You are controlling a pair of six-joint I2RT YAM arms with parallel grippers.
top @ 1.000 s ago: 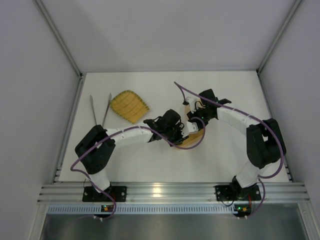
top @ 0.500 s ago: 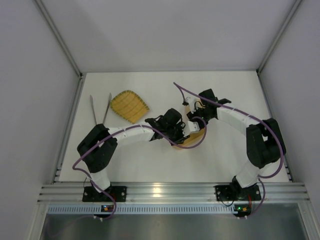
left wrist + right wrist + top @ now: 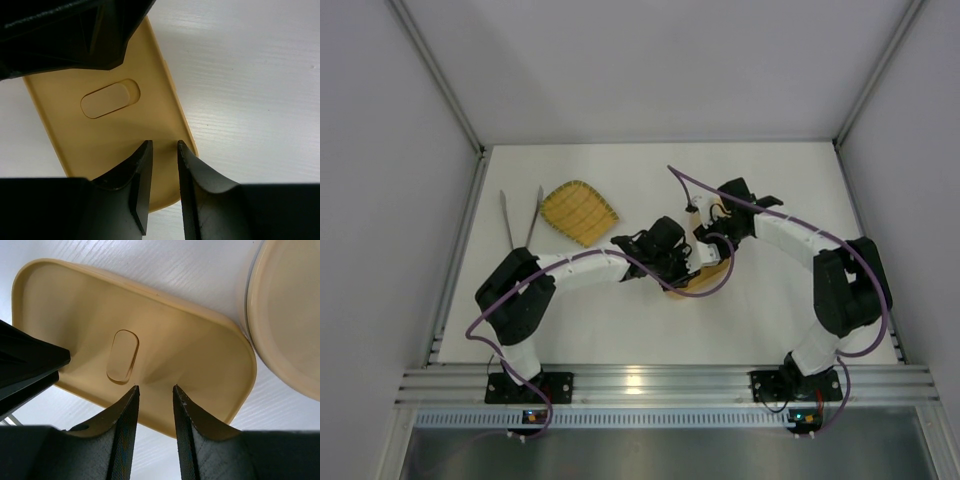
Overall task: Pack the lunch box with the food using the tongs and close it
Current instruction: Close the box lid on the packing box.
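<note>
Left gripper (image 3: pixel 164 146) at lower centre, fingers narrowly parted, gripping nothing, over tan lunch box lid (image 3: pixel 155 85), right gripper (image 3: pixel 155 388) likewise slightly ajar, empty, round tan lid (image 3: pixel 290 315) upper right.

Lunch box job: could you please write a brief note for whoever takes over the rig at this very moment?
Left hand: jaws narrowly apart, holding nothing, over one end of the lunch box lid.
Right hand: likewise, over the lid's long edge.
Tongs lie far left, beside the woven tray; food not in view.
Done: lid appears to be in place; tongs put down.
Left: confirm the lid is pressed shut all round, then withdraw both arms.
</note>
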